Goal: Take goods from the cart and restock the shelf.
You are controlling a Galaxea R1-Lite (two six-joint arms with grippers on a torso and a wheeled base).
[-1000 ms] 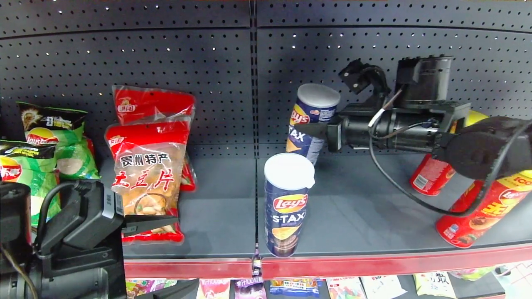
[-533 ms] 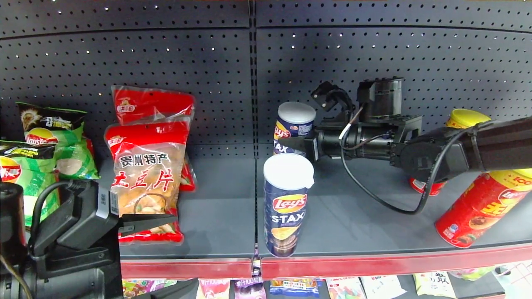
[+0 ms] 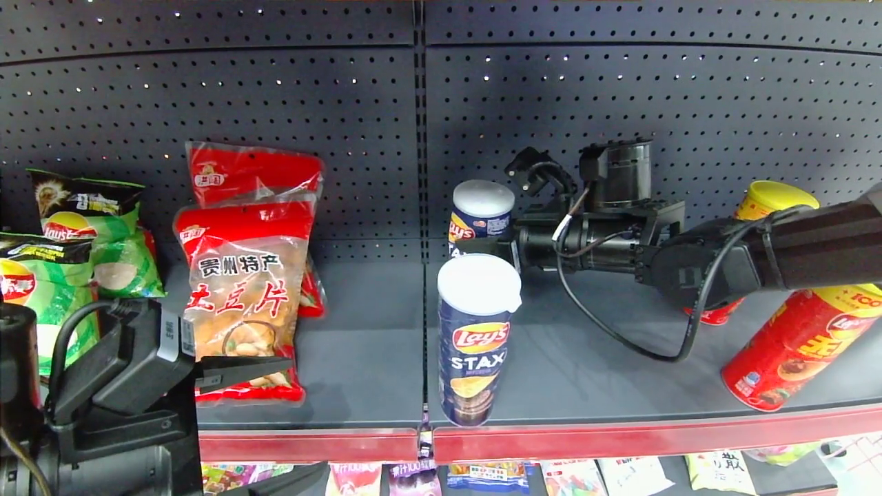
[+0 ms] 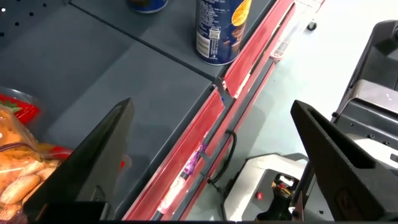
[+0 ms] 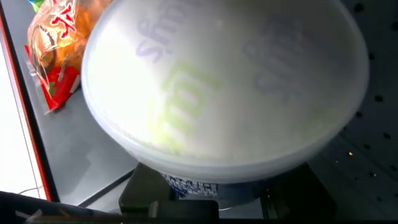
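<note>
- Shelf (image 3: 606, 358): matt dark-grey painted metal; its front strip (image 3: 620, 441) is glossy red.
- Front can (image 3: 474, 358): glossy printed wall, smooth white plastic lid (image 3: 479, 282).
- Rear can (image 3: 475, 222), behind the front can: frosted, smooth plastic top (image 5: 217, 87).
- Bags (image 3: 244, 296) left of the front can: shiny, crinkled plastic film.

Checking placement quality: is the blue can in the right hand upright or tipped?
Upright: the held can is vertical, white lid on top, in the right hand. Its base is hidden behind the front can.
</note>
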